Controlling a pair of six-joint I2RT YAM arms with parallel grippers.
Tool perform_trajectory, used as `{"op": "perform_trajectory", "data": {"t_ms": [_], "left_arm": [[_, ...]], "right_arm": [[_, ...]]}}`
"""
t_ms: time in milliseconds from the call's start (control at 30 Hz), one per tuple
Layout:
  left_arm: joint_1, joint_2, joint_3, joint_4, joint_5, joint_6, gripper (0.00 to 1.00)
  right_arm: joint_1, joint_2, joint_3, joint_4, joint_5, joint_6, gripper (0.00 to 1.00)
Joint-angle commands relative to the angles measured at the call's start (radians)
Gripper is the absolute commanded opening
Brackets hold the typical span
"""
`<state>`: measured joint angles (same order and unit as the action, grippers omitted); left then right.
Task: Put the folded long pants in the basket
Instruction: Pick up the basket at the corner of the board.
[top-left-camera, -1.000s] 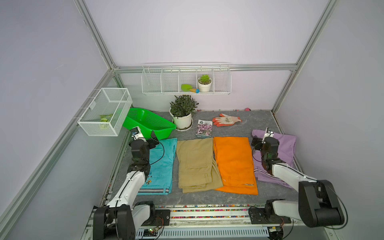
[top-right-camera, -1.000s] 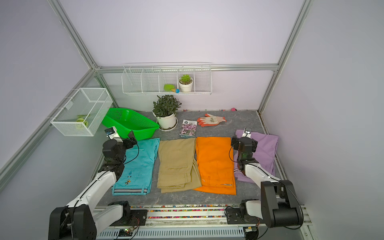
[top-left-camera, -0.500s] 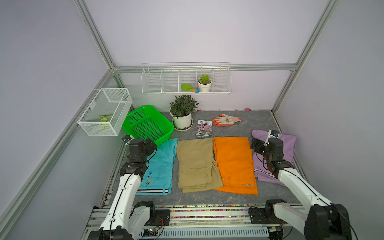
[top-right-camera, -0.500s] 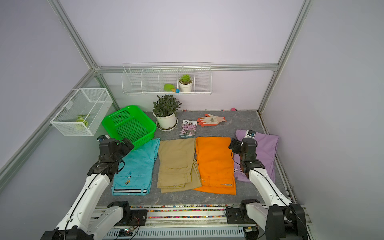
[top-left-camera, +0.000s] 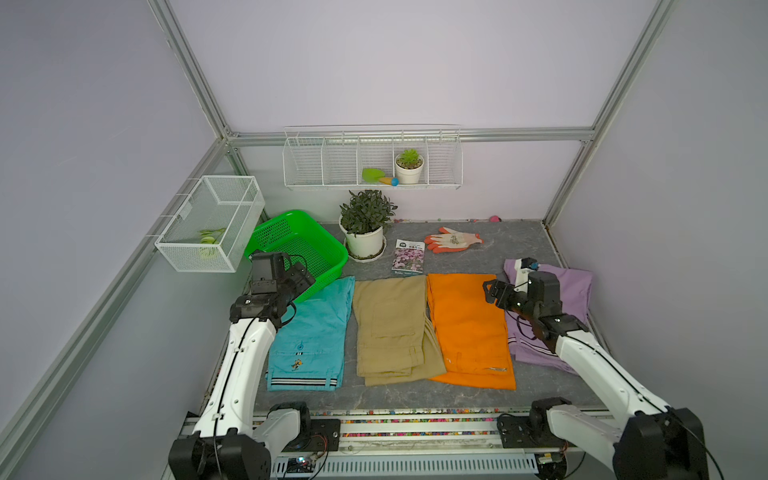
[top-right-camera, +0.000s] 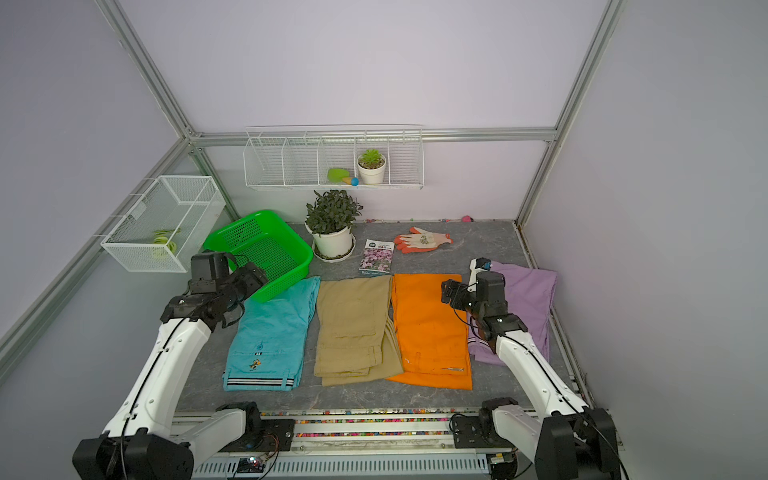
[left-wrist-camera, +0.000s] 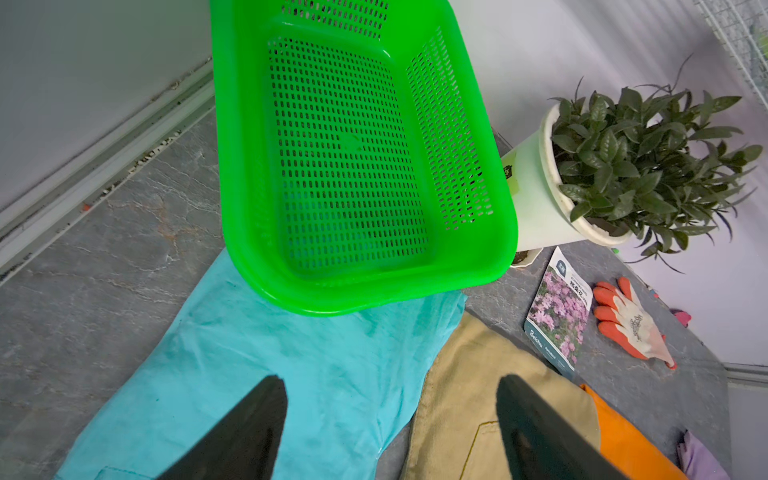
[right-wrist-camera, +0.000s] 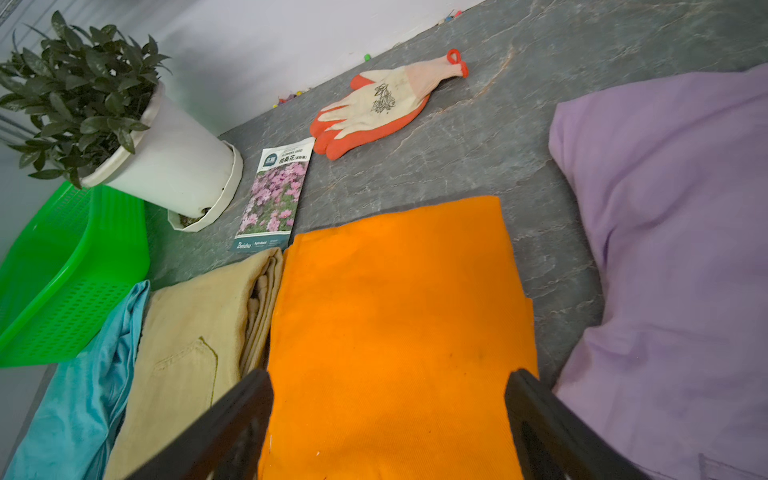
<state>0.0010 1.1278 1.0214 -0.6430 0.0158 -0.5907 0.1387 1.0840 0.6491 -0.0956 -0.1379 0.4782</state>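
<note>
Looking down in both top views, we saw four folded pairs lying side by side on the grey table (top-left-camera: 511, 239), none of them in the basket (top-left-camera: 309, 253). The teal pants (top-left-camera: 309, 332) lay at the robot's left, then the tan pants (top-left-camera: 392, 324), the orange pants (top-left-camera: 467, 328) and the lilac pants (top-left-camera: 575, 286). The green basket sat at the far left, turned at an angle, its near rim meeting the far end of the teal pants. A potted plant (top-left-camera: 365, 232) stood just beside the basket, with a seed packet (top-left-camera: 409, 257) and a glove (top-left-camera: 453, 240) further to the right. The left gripper (top-left-camera: 305, 279) hung over the far end of the teal pants, close to the basket's near rim. The right gripper (top-left-camera: 490, 292) hung over the orange pants, at the edge nearest the lilac pants.

In the left wrist view, we found the fingers (left-wrist-camera: 249, 424) spread well apart and holding nothing. Below the gap lay the teal pants and an edge of the tan pants. The basket's bare perforated floor showed, and its near rim lay over the teal cloth.

In the right wrist view, the fingers (right-wrist-camera: 232, 419) likewise stood wide apart and gripped nothing. The orange pants filled the gap, with the lilac pants bunched on one side and the tan pants on the other. Neither gripper touched the cloth beneath it.
</note>
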Motion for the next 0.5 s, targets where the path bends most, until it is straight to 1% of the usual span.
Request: {"op": "perform_trajectory", "data": {"t_ms": [0, 67, 133, 200, 267, 333, 400, 467], "left_arm": [[0.0, 0.096, 0.066, 0.005, 0.098, 0.064, 0.79], [-0.009, 0.185, 0.135, -0.031, 0.121, 0.124, 0.76], [-0.027, 0.274, 0.215, -0.088, 0.125, 0.199, 0.76], [-0.047, 0.366, 0.298, -0.159, 0.099, 0.267, 0.77], [-0.077, 0.439, 0.36, -0.191, 0.066, 0.365, 0.8], [-0.108, 0.503, 0.425, -0.24, 0.029, 0.438, 0.8], [-0.134, 0.542, 0.45, -0.25, -0.031, 0.504, 0.81], [-0.141, 0.581, 0.467, -0.267, -0.033, 0.558, 0.81]], "right_arm": [[0.011, 0.018, 0.028, -0.018, -0.043, -0.013, 0.92], [0.015, 0.024, 0.033, -0.024, -0.052, -0.017, 0.92], [0.018, 0.029, 0.036, -0.032, -0.055, -0.018, 0.92], [0.019, 0.03, 0.039, -0.039, -0.061, -0.021, 0.92], [0.019, 0.032, 0.04, -0.042, -0.063, -0.02, 0.92], [0.021, 0.037, 0.038, -0.039, -0.064, -0.017, 0.92], [0.021, 0.043, 0.038, -0.039, -0.067, -0.014, 0.93], [0.023, 0.05, 0.038, -0.039, -0.071, -0.012, 0.93]]}}
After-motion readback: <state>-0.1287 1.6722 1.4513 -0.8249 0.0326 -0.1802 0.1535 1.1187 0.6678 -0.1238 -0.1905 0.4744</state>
